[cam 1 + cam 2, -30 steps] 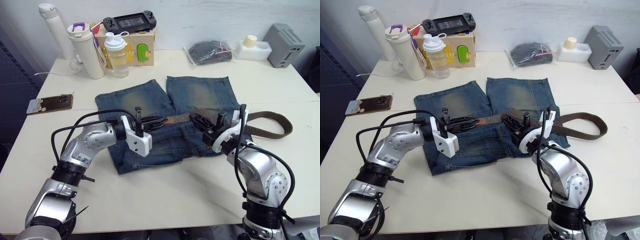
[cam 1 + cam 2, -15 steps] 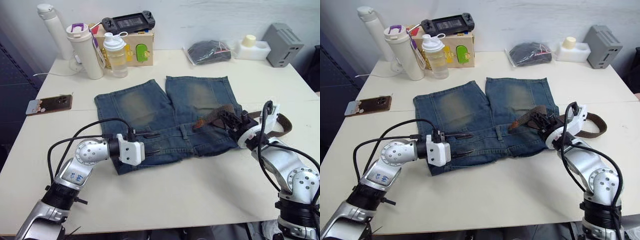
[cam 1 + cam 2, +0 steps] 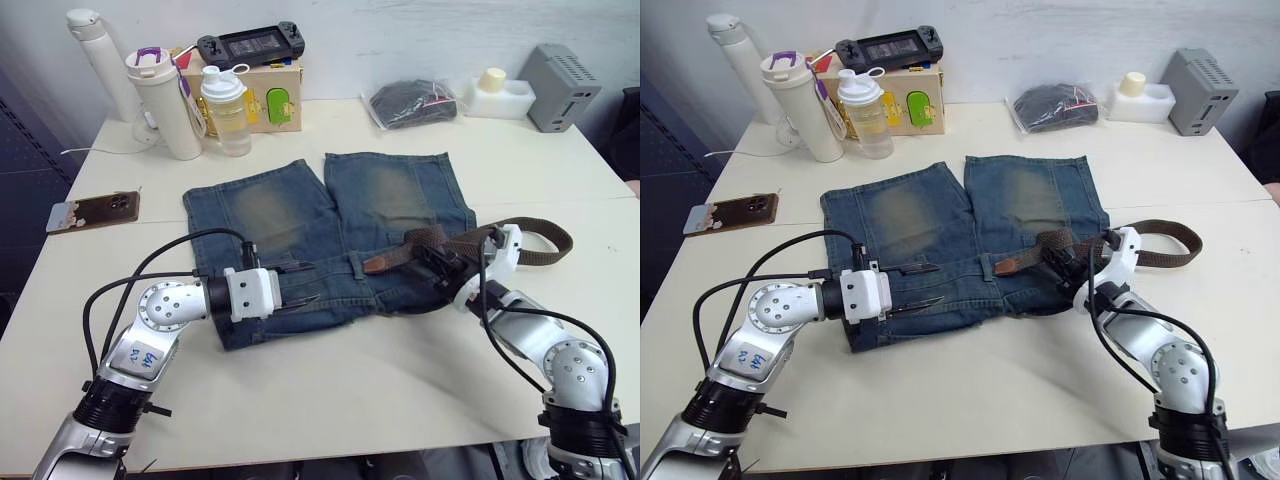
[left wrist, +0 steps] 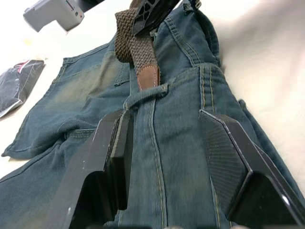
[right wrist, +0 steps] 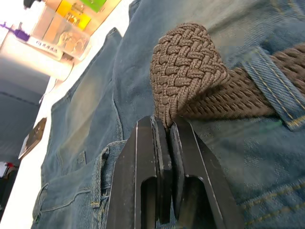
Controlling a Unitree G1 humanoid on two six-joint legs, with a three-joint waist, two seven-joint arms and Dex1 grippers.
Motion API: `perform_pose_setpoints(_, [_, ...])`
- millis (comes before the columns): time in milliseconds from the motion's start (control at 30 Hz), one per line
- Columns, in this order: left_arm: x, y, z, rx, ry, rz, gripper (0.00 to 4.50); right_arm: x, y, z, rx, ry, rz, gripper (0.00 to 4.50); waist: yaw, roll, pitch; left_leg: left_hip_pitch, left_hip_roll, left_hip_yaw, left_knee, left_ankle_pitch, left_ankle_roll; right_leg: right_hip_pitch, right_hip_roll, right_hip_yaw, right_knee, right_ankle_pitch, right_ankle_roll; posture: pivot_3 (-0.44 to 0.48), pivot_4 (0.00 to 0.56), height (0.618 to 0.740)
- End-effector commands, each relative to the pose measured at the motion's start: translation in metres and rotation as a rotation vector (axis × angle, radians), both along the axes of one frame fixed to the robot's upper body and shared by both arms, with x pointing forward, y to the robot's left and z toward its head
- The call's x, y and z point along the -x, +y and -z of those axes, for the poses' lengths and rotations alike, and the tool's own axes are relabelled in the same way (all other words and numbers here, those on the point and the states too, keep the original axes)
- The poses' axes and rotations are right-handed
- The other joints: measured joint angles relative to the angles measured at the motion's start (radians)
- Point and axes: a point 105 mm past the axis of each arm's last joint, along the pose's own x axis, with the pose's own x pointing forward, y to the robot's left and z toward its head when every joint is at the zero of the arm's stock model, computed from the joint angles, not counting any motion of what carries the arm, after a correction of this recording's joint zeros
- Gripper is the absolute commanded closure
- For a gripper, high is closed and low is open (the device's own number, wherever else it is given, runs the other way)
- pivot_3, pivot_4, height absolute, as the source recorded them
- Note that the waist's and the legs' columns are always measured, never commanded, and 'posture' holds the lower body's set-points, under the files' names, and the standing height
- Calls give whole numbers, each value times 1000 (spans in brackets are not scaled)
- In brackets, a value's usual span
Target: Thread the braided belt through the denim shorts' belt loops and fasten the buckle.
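A: Where does it stand?

B: The shorts (image 3: 330, 225) lie flat on the desk (image 3: 380, 390), waistband nearest the robot. The belt (image 3: 530, 245) runs in from the right side, under one loop (image 5: 274, 86), and its leather tip (image 4: 148, 76) rests on the denim just short of a centre loop (image 4: 145, 93). I can't make out the buckle.

A: And the fingers?

B: The right gripper (image 5: 164, 138) is pinched shut on a folded hump of the belt. The left gripper (image 4: 164, 143) is partly open over the waistband, holding nothing, its fingers (image 4: 116, 148) either side of that centre loop.

A: So the next loop is the job. How would you do it well?

B: Flatten the hump first, I'd say; pushing a buckled strap likely just bunches it more. Use the left gripper to pin the waistband beside the loop so the denim doesn't drag. Then feed the tip low and straight under the loop, in short pushes, regripping closer to the tip.
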Motion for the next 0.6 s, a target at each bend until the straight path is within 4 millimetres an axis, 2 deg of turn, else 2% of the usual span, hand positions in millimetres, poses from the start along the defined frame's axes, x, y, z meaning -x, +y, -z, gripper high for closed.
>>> perform_pose_setpoints(33, [2, -1, -13, 24, -46, 11, 2030, 3, 20, -1, -5, -9, -81, 4500, 1, 0, 0, 0, 0, 0, 0, 0, 0, 0, 0, 0, 0, 0, 0, 0, 150, 682])
perform_pose_setpoints(267, [-2, 1, -13, 14, -57, 10, 2030, -1, 27, -5, -43, -11, -82, 4500, 1, 0, 0, 0, 0, 0, 0, 0, 0, 0, 0, 0, 0, 0, 0, 0, 150, 682])
perform_pose_setpoints(467, [-5, 5, -14, 9, -62, -3, 2030, -2, 22, -9, -158, 31, -56, 4500, 2, 0, 0, 0, -1, 0, 0, 0, 0, 0, 0, 0, 0, 0, 0, 0, 150, 682])
perform_pose_setpoints(600, [-11, 20, -16, 7, -60, -61, 2030, -3, 19, -8, -329, 101, -37, 4500, 1, 0, 0, 0, 0, 0, 0, 0, 0, 0, 0, 0, 1, 0, 0, 0, 150, 682])
